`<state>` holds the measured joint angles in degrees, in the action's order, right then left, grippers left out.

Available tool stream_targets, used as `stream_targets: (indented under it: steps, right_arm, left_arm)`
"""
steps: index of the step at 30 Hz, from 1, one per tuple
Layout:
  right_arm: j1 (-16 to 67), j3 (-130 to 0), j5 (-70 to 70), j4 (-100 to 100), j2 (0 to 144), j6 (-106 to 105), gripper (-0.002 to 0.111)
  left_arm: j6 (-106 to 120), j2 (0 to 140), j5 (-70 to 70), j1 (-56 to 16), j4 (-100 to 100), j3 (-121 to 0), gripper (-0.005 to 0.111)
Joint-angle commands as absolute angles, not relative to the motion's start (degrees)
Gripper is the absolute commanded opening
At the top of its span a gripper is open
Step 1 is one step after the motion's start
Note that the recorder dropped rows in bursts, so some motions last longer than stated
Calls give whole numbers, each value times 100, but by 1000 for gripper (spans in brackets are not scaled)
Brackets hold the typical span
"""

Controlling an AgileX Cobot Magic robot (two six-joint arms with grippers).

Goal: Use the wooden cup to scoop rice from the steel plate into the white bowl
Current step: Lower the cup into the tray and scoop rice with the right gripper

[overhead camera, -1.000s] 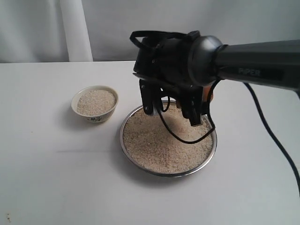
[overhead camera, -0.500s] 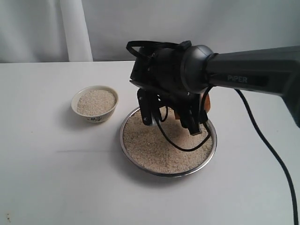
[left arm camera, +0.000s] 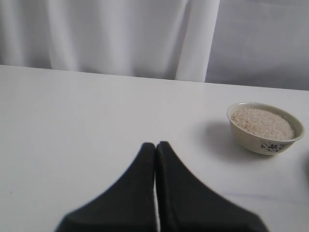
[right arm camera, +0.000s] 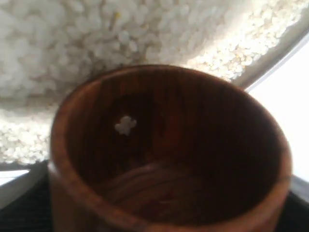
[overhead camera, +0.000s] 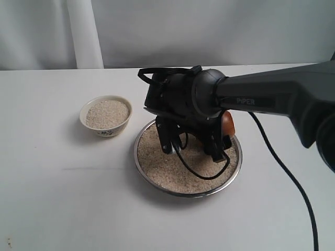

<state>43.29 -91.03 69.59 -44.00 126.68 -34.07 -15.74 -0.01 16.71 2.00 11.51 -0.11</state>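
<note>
Fingers (overhead camera: 165, 139) of the right gripper (overhead camera: 192, 148) are clamped around the wooden cup (right arm camera: 169, 159), held nearly empty over the rice (overhead camera: 172, 168) in the steel plate (overhead camera: 188, 194), presumably for scooping. The white bowl (overhead camera: 119, 127) is set alongside; the left gripper (left arm camera: 155, 146) is seen with fingers pressed together.

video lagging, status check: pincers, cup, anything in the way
Right pincer gripping cup, nearly empty, low over rice in plate. Left pincer shut, empty. Bowl holds rice. Nothing blocking.
</note>
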Motion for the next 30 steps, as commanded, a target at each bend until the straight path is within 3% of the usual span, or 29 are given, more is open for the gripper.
stream_targets:
  steps: [1, 13, 30]
  right_arm:
    - [4342, -9105, 6996, -4564, 12626, -3383, 0]
    - [4342, -8771, 6996, -5044, 12626, -3128, 0]
    - [4404, -8781, 6859, -4158, 12830, -3126, 0]
  left_arm:
    - [-1587, 0, 1632, 174, 1123, 0, 0]
    - [-1587, 0, 1632, 174, 1123, 0, 0]
    - [-1587, 0, 1632, 174, 1123, 0, 0]
